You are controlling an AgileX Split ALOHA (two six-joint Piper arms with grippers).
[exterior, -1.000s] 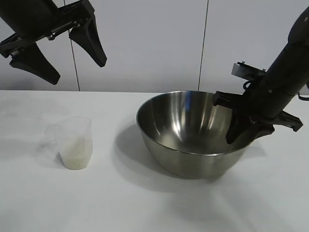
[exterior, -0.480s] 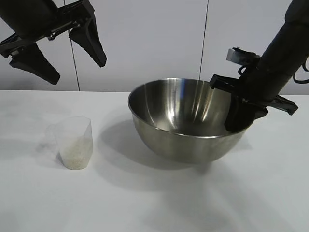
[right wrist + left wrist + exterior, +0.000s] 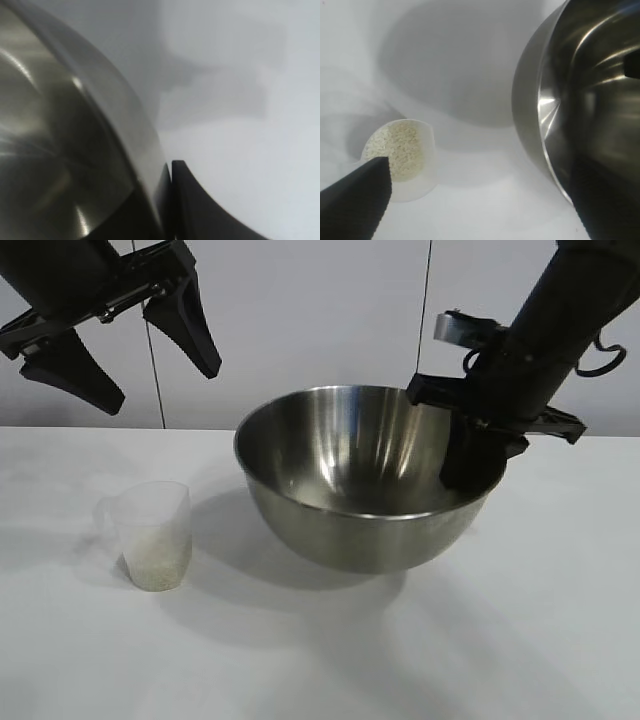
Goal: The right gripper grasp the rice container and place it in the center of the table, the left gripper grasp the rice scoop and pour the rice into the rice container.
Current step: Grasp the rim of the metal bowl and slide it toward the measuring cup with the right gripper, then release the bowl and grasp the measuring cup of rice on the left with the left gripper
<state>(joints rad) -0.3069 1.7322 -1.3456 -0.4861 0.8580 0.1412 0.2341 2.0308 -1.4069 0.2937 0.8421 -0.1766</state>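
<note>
The white table [image 3: 520, 640] carries a clear scoop [image 3: 153, 533] holding rice [image 3: 157, 558] at its left. The steel bowl [image 3: 365, 480] hangs above the table's middle, casting a shadow.

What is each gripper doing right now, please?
Left gripper: open, empty, high above the clear plastic rice scoop.
Right gripper: shut on the rim of the large shiny steel rice container.
</note>
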